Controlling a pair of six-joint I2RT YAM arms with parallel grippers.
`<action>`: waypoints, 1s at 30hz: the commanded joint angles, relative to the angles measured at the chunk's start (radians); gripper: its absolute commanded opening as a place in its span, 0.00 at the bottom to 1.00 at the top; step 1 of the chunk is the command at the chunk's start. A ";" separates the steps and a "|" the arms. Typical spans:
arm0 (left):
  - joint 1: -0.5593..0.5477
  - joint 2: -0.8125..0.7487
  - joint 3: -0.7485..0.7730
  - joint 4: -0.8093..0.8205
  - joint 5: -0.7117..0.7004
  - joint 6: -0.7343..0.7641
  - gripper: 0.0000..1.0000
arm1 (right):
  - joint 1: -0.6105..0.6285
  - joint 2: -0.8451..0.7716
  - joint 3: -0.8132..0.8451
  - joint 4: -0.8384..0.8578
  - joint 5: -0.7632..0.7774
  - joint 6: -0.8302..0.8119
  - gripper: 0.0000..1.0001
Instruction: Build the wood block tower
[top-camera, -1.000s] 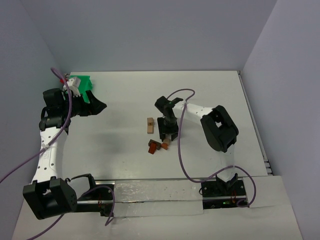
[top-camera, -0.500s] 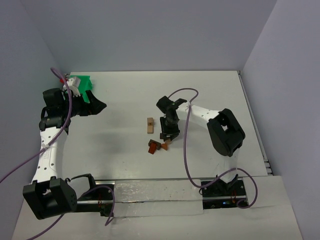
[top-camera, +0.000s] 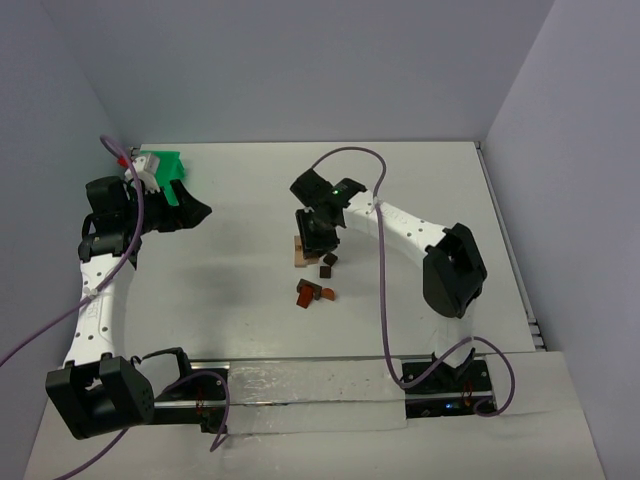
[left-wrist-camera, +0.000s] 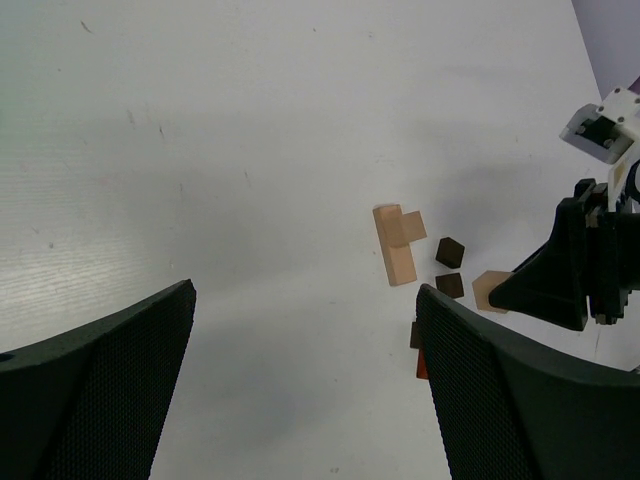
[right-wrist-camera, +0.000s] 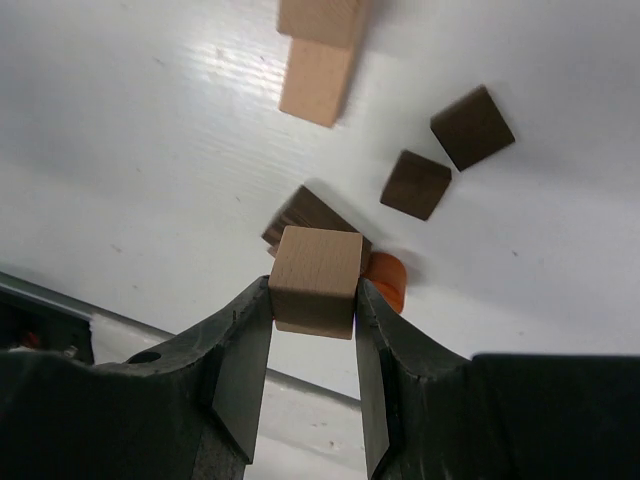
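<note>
Top external: plain lilac-grey walls closing three sides; white matte table, faint scuffs. Left gripper spread wide, hovering over bare surface near green tray at far-left corner. Right gripper pinching light tan cube above mid-table. Beneath: two tan blocks lying crossed, two dark brown cubes just beside, apart from each other; reddish-brown pieces nearer arm bases.

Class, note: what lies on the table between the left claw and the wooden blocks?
Nothing: the table between the left claw and the wooden blocks is bare, as the top external view shows.
</note>
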 joint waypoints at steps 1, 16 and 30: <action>0.004 -0.025 0.015 0.028 -0.034 -0.006 0.97 | 0.010 0.063 0.120 -0.058 0.018 0.037 0.00; 0.004 -0.006 0.014 0.048 -0.042 -0.023 0.97 | 0.007 0.238 0.248 -0.092 0.042 0.076 0.00; 0.004 0.003 0.005 0.056 -0.040 -0.021 0.98 | 0.003 0.239 0.258 -0.085 -0.021 0.099 0.00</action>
